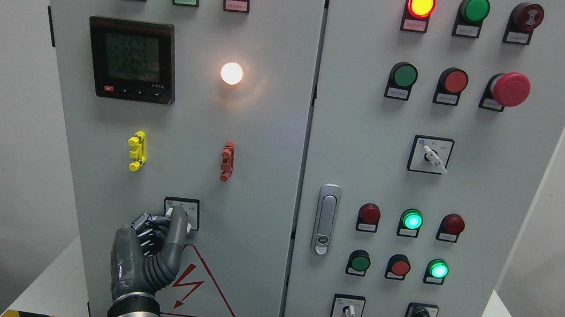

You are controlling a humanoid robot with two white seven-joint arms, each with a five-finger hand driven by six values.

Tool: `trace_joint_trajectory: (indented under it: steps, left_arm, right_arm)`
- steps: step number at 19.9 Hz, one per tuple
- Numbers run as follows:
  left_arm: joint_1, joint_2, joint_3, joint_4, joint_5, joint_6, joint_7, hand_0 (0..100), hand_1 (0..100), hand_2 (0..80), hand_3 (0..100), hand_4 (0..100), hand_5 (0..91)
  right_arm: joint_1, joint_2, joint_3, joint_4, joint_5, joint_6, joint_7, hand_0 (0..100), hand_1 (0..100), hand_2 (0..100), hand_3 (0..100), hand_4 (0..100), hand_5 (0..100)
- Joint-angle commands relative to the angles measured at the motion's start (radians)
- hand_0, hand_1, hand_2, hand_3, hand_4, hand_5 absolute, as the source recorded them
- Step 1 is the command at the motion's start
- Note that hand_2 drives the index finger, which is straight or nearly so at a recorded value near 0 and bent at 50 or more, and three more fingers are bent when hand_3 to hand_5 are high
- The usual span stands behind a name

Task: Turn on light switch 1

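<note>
My left hand [146, 255] reaches straight up, knuckles curled, one finger [178, 226] extended onto the rotary switch [182, 213] above it, gripping nothing.

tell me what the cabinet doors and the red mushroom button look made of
Cabinet doors: likely painted sheet metal, a flat, matte light grey with soft lamp reflections. Red mushroom button: probably moulded plastic, smooth and slightly glossy with a faint highlight on its cap.
</note>
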Motion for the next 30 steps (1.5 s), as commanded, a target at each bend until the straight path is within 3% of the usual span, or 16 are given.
trace_joint_trajectory:
  steps: [1,16,24,30]
  left_arm:
    - [0.000,0.000,0.000,0.000,0.000,0.000,-0.003,29,42,65.2,100,97,80.9]
    - [0.015,0.003,0.000,-0.004,0.000,-0.013,-0.006,22,36,65.8,100,97,81.3]
    - [0.051,0.007,-0.008,-0.009,0.002,-0.020,-0.006,11,36,67.3,100,97,81.6]
    - [0.101,0.014,-0.013,-0.012,0.000,-0.121,-0.031,7,36,69.5,100,97,82.0]
  right_arm:
    - [0.000,0.000,0.001,0.000,0.000,0.000,0.001,0,0,0,0,0,0]
    - [0.000,0.000,-0.001,0.000,0.000,0.000,0.001,0,0,0,0,0,0]
    - [0.000,0.000,0.001,0.000,0.000,0.000,0.001,0,0,0,0,0,0]
    - [0.000,-0.001,-0.001,0.000,0.000,0.000,0.001,0,0,0,0,0,0]
